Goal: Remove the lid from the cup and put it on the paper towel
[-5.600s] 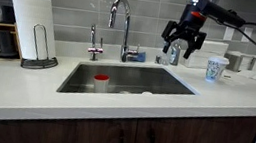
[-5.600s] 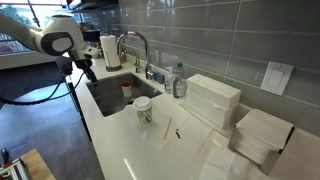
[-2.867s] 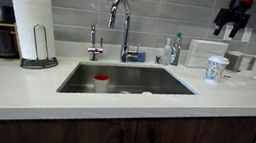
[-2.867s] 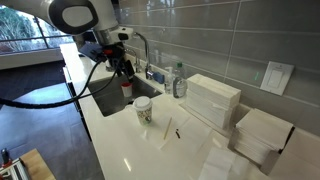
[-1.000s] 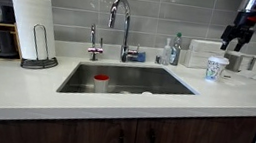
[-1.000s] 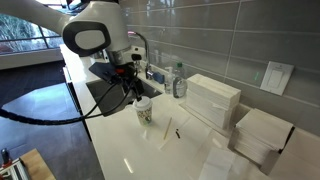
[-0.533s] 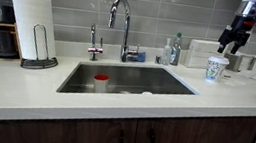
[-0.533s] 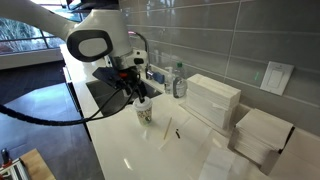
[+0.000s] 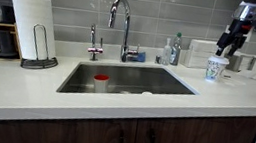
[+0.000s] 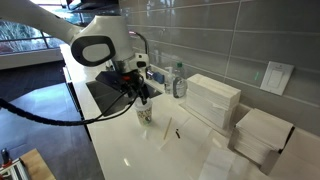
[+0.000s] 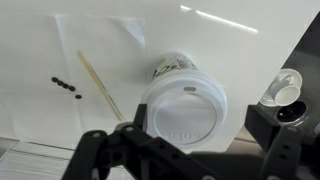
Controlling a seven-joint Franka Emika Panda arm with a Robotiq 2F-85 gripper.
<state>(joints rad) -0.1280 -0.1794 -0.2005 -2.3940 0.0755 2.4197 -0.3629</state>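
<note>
Lowered hand (image 9: 229, 46) hovers above cup (image 9: 215, 70); wrist view alone faces lid (image 11: 186, 111).

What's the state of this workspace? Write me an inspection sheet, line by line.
Surface: white countertop with inset sink.
Job's things: lid on the patterned cup; paper towel sheet lies by the cup.
Clutter: wooden stick and dark specks on the sheet; red-topped container in the sink.
Gripper: gripper open, above the lid.
Cables: black cable hangs from the arm.
Surroundings: tap, paper towel roll, tiled wall.
</note>
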